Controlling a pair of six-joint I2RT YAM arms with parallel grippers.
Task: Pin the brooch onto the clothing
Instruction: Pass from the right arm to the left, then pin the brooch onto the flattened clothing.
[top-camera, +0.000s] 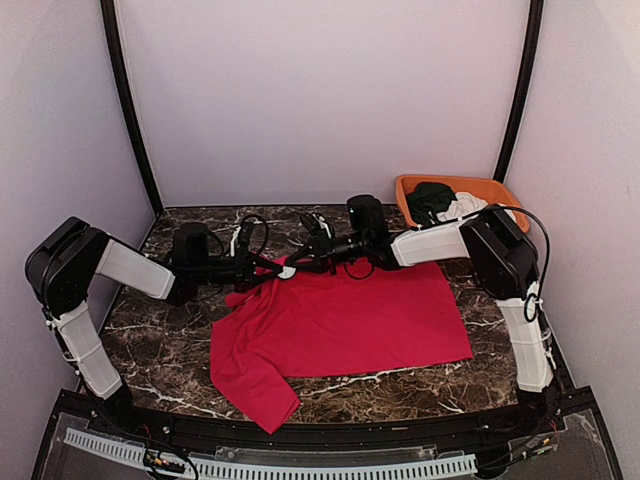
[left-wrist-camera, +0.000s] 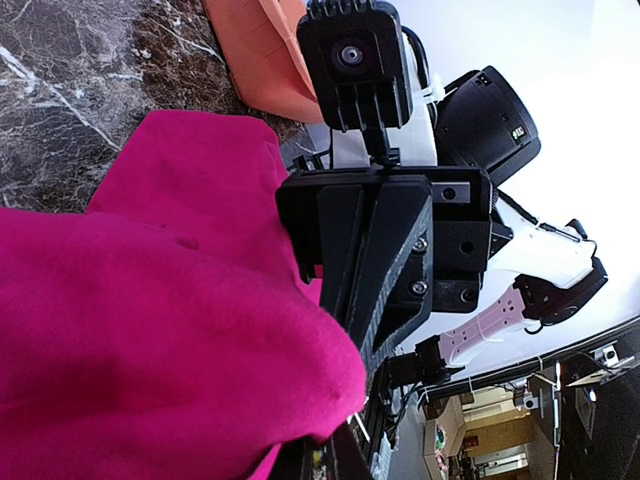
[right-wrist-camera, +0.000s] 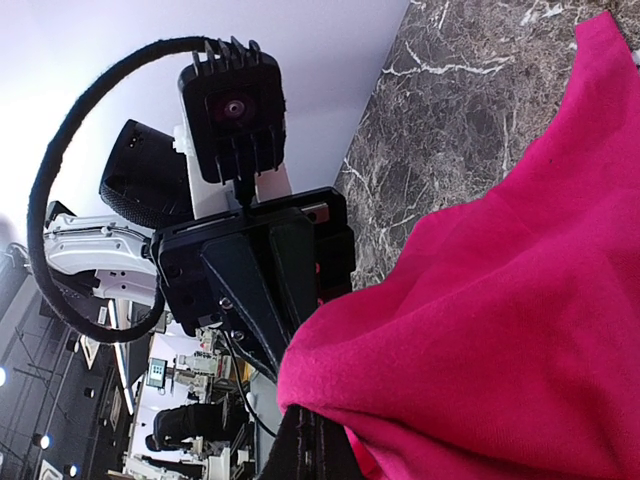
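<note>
The clothing (top-camera: 350, 320), a bright red T-shirt, lies spread on the marble table. Its far left edge is lifted to where the two grippers meet tip to tip. My left gripper (top-camera: 263, 268) reaches in from the left and my right gripper (top-camera: 303, 264) from the right. A small white round piece, apparently the brooch (top-camera: 287, 271), sits between them at the raised edge. In the left wrist view the red cloth (left-wrist-camera: 150, 330) bulges over the shut jaws. The right wrist view shows the cloth (right-wrist-camera: 520, 330) draped over those shut jaws too. Both pairs of fingertips are visible in the top view.
An orange tray (top-camera: 500, 190) at the back right holds a dark green garment (top-camera: 432, 198) and a white garment (top-camera: 462, 207). Bare marble table (top-camera: 150, 330) lies left of and in front of the shirt. Black frame posts stand at both back corners.
</note>
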